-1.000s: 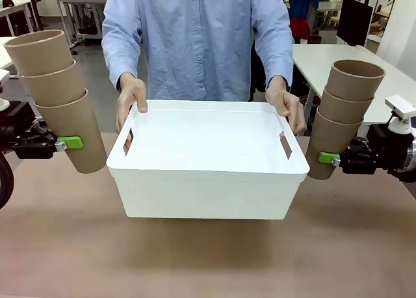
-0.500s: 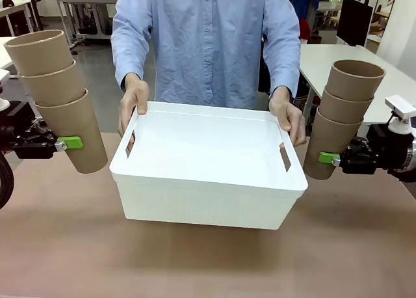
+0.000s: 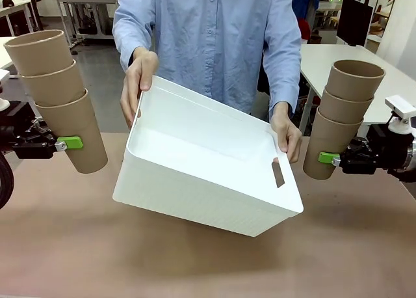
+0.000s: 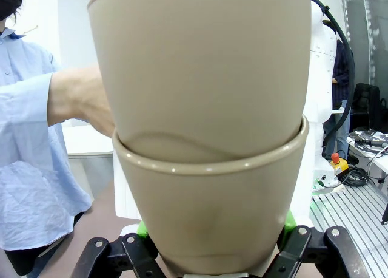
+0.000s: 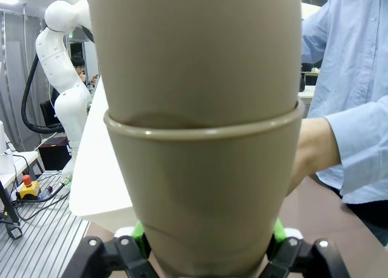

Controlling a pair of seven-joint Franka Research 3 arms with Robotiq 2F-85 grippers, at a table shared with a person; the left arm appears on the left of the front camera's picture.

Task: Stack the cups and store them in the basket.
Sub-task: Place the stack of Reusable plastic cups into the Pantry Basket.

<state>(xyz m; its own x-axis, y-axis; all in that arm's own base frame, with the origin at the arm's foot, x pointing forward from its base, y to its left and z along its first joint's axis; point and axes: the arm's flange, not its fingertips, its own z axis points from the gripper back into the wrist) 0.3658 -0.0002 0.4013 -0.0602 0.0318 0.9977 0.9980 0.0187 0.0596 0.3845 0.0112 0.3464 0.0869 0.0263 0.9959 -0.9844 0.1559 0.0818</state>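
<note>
The top edge of each wrist view cuts its stack off, and the cups hide most of both claws' fingers. There are six cups. The left stack (image 3: 57, 96) of three, left of the basket (image 3: 195, 181), is pinched at its bottom cup by the left claw (image 3: 73, 143). The right stack (image 3: 343, 116) of three, right of the basket, is pinched the same way by the right claw (image 3: 327, 159). The one basket is tilted, with one hand (image 3: 140, 77) on its higher end and the other hand (image 3: 286, 134) on its lower end. I cannot tell whether it touches the surface (image 3: 65, 246).

White rectangular plastic basket (image 3: 208, 174) frame centre over brown table (image 3: 65, 252), tilted, upper-left end higher; person's hands (image 3: 140, 77) on both ends, person behind. Stack of three tan plastic cups (image 3: 58, 96) far left in left gripper (image 3: 71, 143). Second three-cup stack (image 3: 341, 116) far right in right gripper (image 3: 328, 159). Both stacks apart from basket.
</note>
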